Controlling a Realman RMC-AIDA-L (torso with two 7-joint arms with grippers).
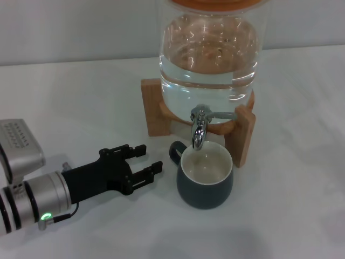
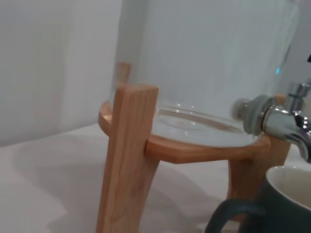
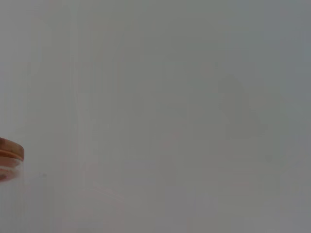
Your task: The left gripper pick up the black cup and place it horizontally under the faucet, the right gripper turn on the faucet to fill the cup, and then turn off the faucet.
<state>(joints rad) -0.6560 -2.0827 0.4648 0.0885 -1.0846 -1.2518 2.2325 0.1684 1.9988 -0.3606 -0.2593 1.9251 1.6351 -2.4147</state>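
Toward the far edge of the white desk [image 1: 75,97], slightly right of centre, stands the glass dispenser [image 1: 210,48], a clear rounded vessel holding water. It rests in a wooden stand [image 1: 153,108] of pale, smooth timber, whose uprights and curved ring lift it off the desk; in my judgement that clearance exists so a vessel fits beneath the outlet.

The left gripper [image 1: 143,164] lies low over the near-left part of the desk, its silver-grey cylindrical wrist showing a green light. Its black pincer is spread and empty, pointing at the cup, just beside it but apart from it. This reads as a release completed, with the arm clear of the spout's path.

The black cup [image 1: 206,178] sits upright on the desk directly in front of the stand, its mouth beneath the spout. It is a squat, dark glazed mug with a rounded body, cream interior and small loop handle turned toward the far-left. No water is evident inside, so filling appears not yet begun.

The faucet [image 1: 199,127] is polished chrome, its spout turned down over the cup's far rim, with a thin lever extending toward the right edge.

The right gripper is not visible; its wrist camera shows only blank wall and a sliver of the dispenser's orange lid [image 3: 9,150].
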